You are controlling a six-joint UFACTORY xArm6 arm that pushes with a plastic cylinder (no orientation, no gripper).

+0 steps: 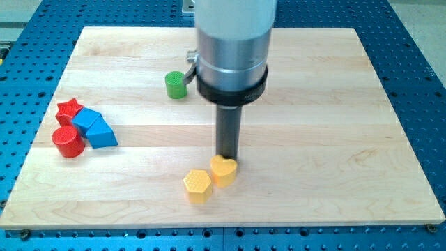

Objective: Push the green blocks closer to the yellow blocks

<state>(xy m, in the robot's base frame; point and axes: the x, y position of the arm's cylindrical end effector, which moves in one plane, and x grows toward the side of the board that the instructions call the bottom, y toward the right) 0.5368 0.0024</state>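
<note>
So the only green that can be seen is a green cylinder [175,84], sat up near the view's top, a bit left of centre and just beside the arm's big silver barrel [233,49]. The task says "blocks" plural, so a second green one may well be tucked behind that barrel, but it simply can't be confirmed. A small curved bit sticks out at the barrel's left edge and can't be made out.

The two yellows are down near the view's bottom centre: a yellow hexagon [198,185] and a yellow heart-ish block [224,170], touching each other. The green cylinder is well apart from them.

No gripper is fitted here, so nothing is being held or clamped. It's just the dark rod, and the tip [227,156] appears to be right at the top edge of the yellow heart, touching or nearly so. Which of the two can't be told, since the heart covers the very end.

The step in hand is judged to be barely started: green hasn't been brought over. Next, the tip would need to be taken round to the far side of the green cylinder and a push made toward the view's bottom right.

Off at the view's left, a red star [68,108], a red cylinder [68,142] and two blue blocks [94,127] are bunched together on the wooden board [334,104], out of the way.
</note>
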